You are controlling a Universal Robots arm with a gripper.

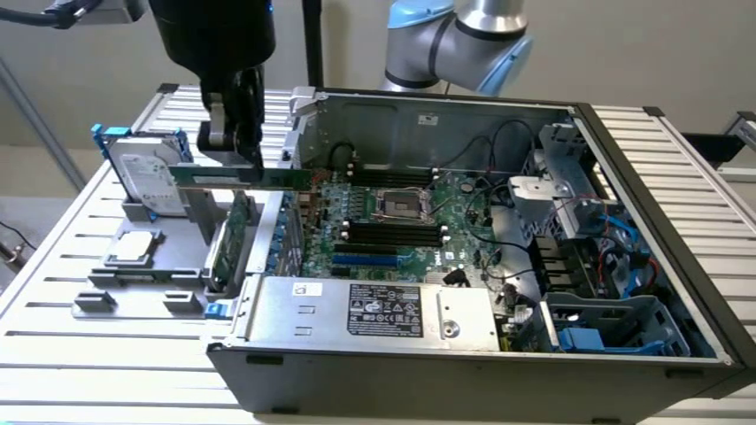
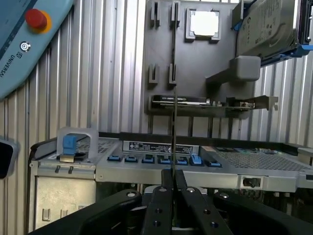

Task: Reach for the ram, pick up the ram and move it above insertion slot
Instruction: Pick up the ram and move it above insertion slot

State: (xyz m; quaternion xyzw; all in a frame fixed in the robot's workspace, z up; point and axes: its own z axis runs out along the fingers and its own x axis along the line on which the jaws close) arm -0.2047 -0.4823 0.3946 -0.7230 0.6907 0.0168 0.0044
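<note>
Hand (image 2: 172, 191) pinching ram (image 1: 246, 177) edge-on | teach pendant (image 2: 29, 39) reads "UNIVERSAL"

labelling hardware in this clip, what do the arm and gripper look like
The arm has silver metal tube sections with light blue joint caps. The gripper hangs from a bulky black cylindrical housing; its fingers are black, with small round screw holes along them. A dark cable loops near the wrist.

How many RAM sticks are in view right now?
1. The ram is clamped in the hand, held level at the computer case's edge on the exterior view's left. Others may be hidden inside the case.
</note>
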